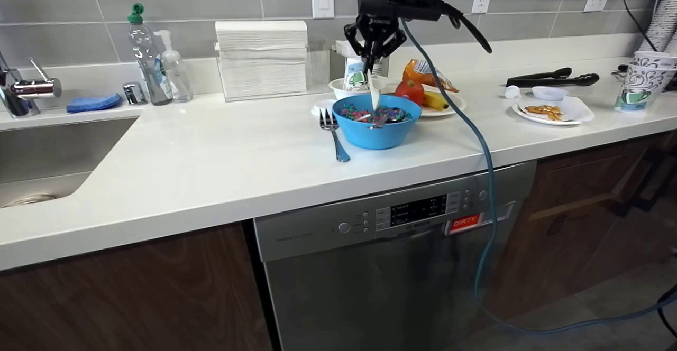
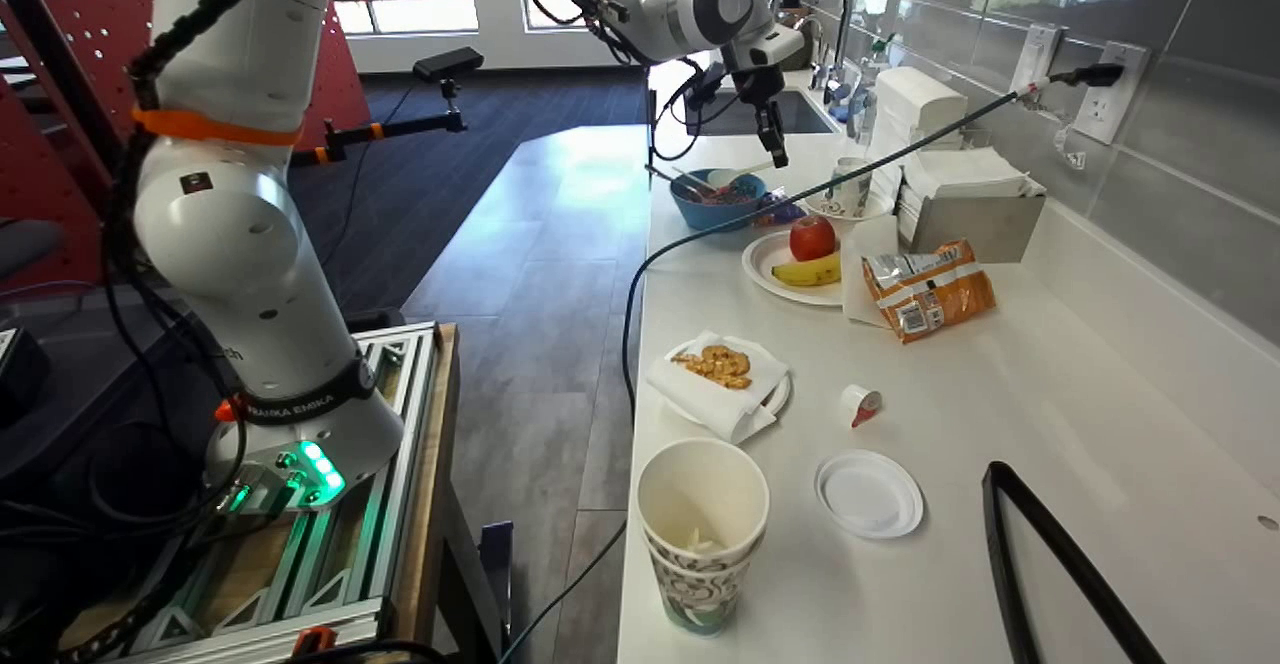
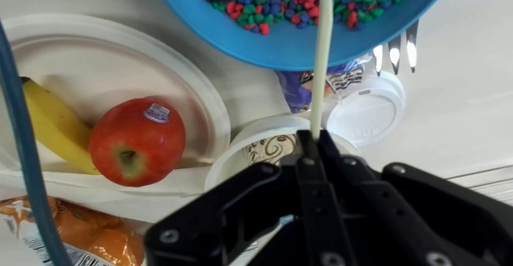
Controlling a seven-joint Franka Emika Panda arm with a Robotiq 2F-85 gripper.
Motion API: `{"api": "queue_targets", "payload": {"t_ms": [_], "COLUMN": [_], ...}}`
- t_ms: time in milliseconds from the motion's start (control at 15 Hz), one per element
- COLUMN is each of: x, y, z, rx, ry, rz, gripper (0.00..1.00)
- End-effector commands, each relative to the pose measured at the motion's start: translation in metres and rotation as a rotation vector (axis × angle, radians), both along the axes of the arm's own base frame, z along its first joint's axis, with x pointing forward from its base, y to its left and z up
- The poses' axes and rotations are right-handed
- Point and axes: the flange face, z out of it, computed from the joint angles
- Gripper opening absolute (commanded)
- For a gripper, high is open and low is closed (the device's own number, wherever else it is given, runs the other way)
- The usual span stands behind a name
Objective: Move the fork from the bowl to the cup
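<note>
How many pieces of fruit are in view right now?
2: a red apple and a yellow banana beside it, both on the white plate near the blue bowl. No third piece shows in any view.

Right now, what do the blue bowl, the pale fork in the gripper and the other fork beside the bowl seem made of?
The blue bowl: probably plastic, smooth satin, from its even colour and soft sheen. The pale fork: likely plastic or bioplastic, I can't tell which; smooth, evenly cream. The other fork: apparently polished metal, with bright glints on its tines in the wrist view.
</note>
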Motion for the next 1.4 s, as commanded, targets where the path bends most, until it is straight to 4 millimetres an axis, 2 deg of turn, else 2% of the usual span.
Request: {"api": "queue_targets", "payload": {"t_ms": [0, 200, 333, 467, 600, 800, 1067, 1333], "x": [-0.009, -0.018, -0.026, -0.033, -0.042, -0.054, -0.066, -0.098], "y": [0.016, 0.036, 0.050, 0.066, 0.063, 0.034, -0.018, -0.065], "z": [0.018, 0.033, 0.042, 0.062, 0.078, 0.105, 0.139, 0.155], "rx": [-0.151, -0.306, -0.326, -0.157, -0.063, 0.094, 0.303, 0.447], "ry": [0.050, 0.109, 0.148, 0.102, 0.033, -0.073, -0.220, -0.338], "rz": [-0.051, -0.041, -0.012, 0.070, 0.077, 0.088, 0.025, -0.052], "gripper": [0.01, 0.01, 0.01, 0.01, 0.01, 0.01, 0.01, 0.01]}}
